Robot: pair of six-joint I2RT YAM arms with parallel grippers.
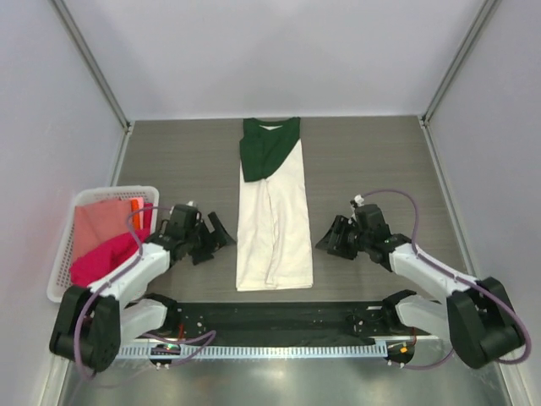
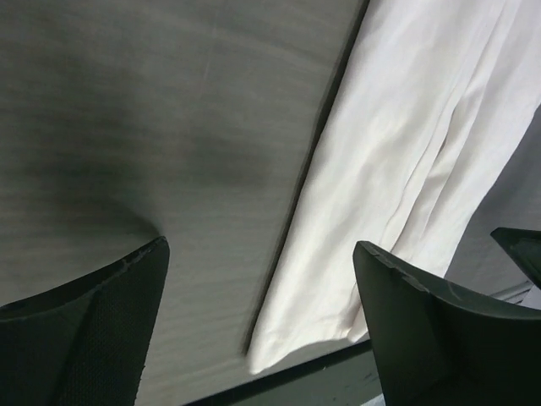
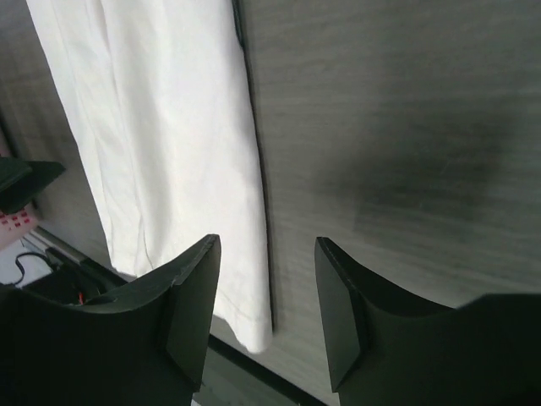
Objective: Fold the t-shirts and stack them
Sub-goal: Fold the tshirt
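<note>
A cream t-shirt [image 1: 273,233] lies folded into a long narrow strip down the middle of the table, with dark green fabric [image 1: 264,149] at its far end. Its print is hidden. My left gripper [image 1: 218,233] is open and empty, just left of the strip's near end; the cream cloth [image 2: 397,161] shows between its fingers [image 2: 423,321]. My right gripper [image 1: 328,238] is open and empty, just right of the strip; the cloth's near right corner [image 3: 245,321] lies between its fingers [image 3: 190,304]. A salmon-pink shirt [image 1: 106,222] and a magenta shirt [image 1: 103,258] lie in the basket.
A white lattice basket [image 1: 63,254] stands at the left edge of the table. A black base rail [image 1: 270,321] runs along the near edge, just below the shirt's hem. Grey walls close the table in on three sides.
</note>
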